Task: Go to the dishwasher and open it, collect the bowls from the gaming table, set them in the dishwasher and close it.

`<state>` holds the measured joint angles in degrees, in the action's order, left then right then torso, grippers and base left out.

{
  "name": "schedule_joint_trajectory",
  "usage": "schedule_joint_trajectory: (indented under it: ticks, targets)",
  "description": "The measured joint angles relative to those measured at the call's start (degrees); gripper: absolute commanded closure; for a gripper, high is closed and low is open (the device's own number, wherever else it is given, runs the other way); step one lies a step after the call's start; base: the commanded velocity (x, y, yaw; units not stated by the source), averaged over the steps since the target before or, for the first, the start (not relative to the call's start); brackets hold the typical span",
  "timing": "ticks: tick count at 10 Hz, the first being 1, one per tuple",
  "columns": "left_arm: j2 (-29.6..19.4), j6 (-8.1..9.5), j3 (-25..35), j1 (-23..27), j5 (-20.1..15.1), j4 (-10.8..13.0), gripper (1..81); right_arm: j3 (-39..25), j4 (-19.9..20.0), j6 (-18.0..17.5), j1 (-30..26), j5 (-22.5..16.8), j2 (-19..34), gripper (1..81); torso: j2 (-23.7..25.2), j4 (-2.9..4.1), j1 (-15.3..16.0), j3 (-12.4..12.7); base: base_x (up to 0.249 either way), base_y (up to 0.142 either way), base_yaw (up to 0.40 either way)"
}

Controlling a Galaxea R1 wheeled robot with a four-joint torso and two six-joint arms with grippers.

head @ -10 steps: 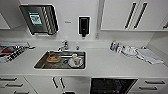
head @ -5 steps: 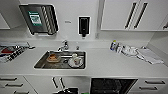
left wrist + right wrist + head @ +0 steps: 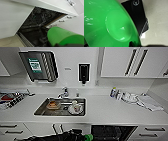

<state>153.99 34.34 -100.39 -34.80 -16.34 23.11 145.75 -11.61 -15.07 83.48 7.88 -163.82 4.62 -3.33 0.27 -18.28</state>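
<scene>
While white counter (image 3: 105,109) with sink (image 3: 61,107) sits unchanged, dishwasher (image 3: 112,133) is open; green bowl (image 3: 109,25) grip: held.

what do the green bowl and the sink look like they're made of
Green bowl: probably plastic, glossy, going by its even bright colour and soft white highlights. Sink: looks like brushed stainless steel, a dull grey metallic basin set in the white counter.

The dishwasher (image 3: 113,132) stands open at the lower right of the head view, dark inside with wire racks (image 3: 41,18). A lime green bowl (image 3: 109,26) shows glossy and tilted, a small green patch at the head view's bottom centre
</scene>
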Motion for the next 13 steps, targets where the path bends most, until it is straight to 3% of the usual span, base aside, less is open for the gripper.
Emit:
schedule_joint_trajectory:
  ticks: [4,9,13]
  targets:
    - [4.17,0.2,-3.08,0.63,-0.41,0.01,81.1,-0.05,0.01,0.0,-0.33,0.0,-0.02,81.1,0.0,0.0,0.02,-0.04,0.0,0.0,0.0]
    - [6.35,0.2,-5.51,2.1,-0.66,0.04,81.1,-0.11,0.26,-0.45,-1.4,0.69,-0.21,81.1,-0.04,0.0,0.05,-4.92,0.0,0.0,0.0]
    - [8.74,0.2,-8.59,2.95,-1.5,0.1,81.1,-0.11,0.32,-0.52,-1.57,0.69,-0.21,81.1,-0.09,0.0,0.09,-5.59,0.0,0.0,0.0]
